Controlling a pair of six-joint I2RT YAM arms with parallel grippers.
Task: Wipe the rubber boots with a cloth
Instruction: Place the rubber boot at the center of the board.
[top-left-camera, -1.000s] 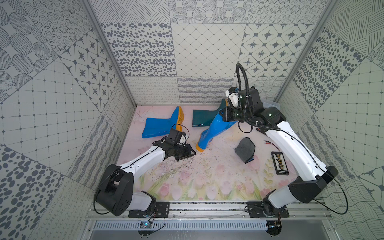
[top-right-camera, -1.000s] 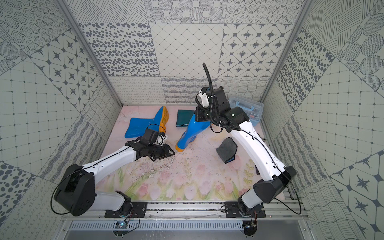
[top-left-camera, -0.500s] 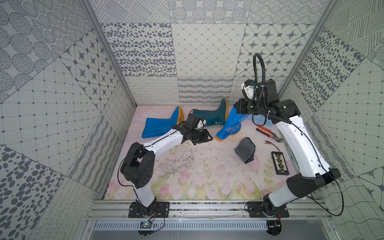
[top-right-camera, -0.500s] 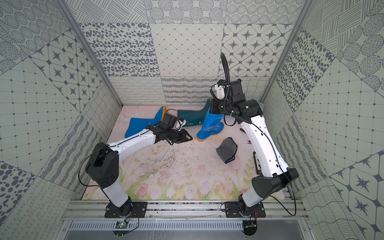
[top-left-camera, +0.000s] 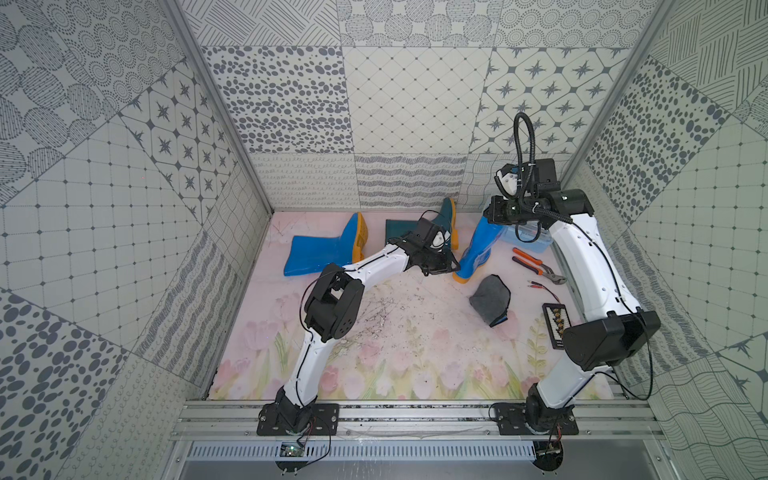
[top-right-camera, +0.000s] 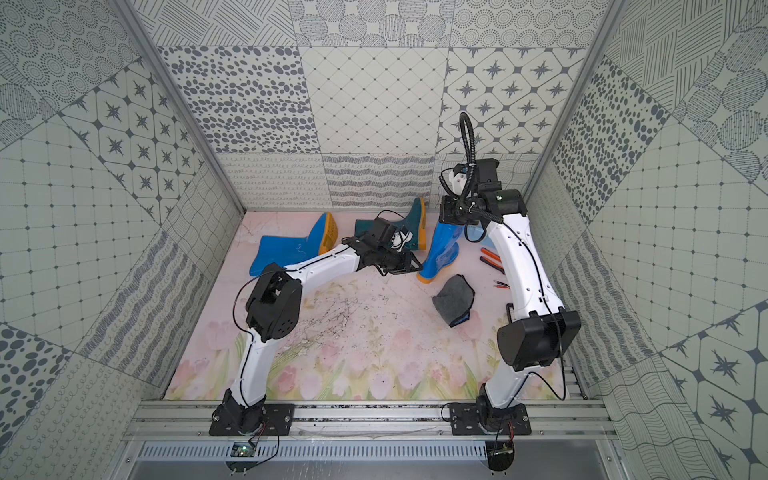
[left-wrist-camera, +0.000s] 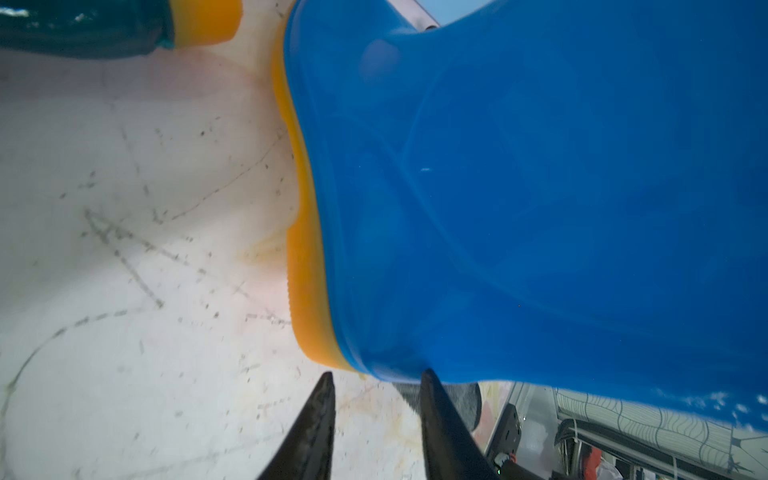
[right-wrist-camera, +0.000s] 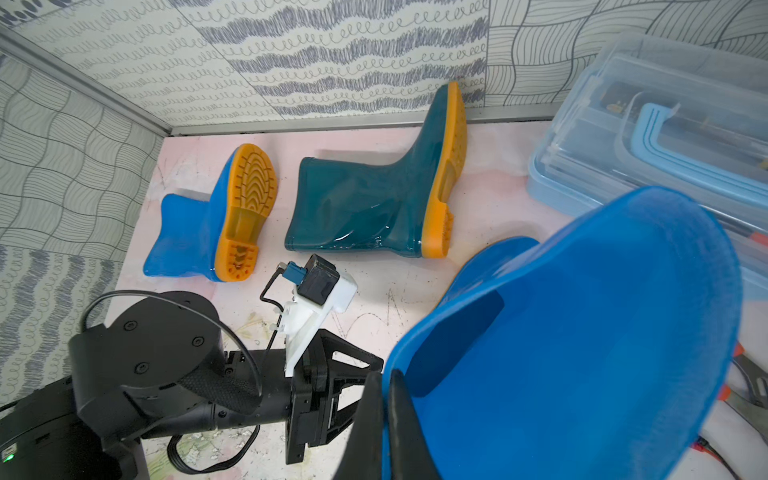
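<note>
Teal boot (top-left-camera: 448, 214) partly behind left arm (top-left-camera: 374, 266), plastic box (top-left-camera: 542, 247) mostly behind right arm (top-left-camera: 582, 257), upright blue boot (left-wrist-camera: 540, 187) blurred

Floral mat (top-left-camera: 415, 353) carries boots (top-left-camera: 316, 253), cloth (top-left-camera: 490, 299), pliers (top-left-camera: 536, 266), box (right-wrist-camera: 665, 137).

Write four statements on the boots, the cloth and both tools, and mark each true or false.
1. The right tool is clamped on the shaft rim of a blue boot. True.
2. The left tool holds the cloth. False: the cloth lies loose on the mat; the left tool's jaws stand apart and empty by that boot's heel.
3. The teal boot lies on its side. True.
4. The second blue boot stands upright. False: it lies on its side.
</note>
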